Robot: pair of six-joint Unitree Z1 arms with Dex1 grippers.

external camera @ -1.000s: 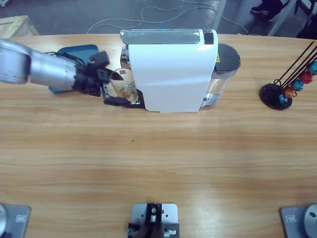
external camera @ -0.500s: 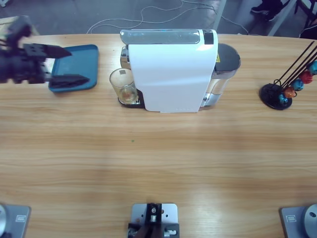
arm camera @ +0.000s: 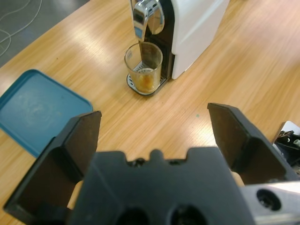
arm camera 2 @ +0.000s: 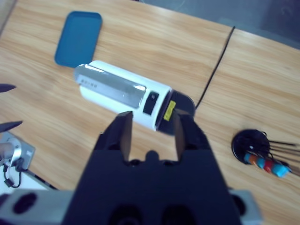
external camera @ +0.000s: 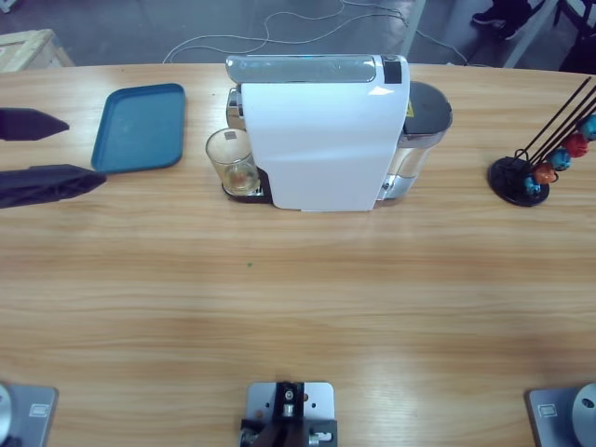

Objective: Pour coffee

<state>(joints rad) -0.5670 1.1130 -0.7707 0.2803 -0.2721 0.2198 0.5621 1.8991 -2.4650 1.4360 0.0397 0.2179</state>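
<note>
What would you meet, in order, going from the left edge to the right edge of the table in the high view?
Left hand with its jaws open → blue tray → glass tumbler holding the coffee → white coffee machine → black capsule stand.

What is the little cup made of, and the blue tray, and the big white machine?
The cup looks like clear glass: the brown coffee shows through its walls. The blue tray seems matte plastic, with rounded corners and a raised rim. The machine appears to be glossy white plastic, with a shiny, probably metal, spout.
</note>
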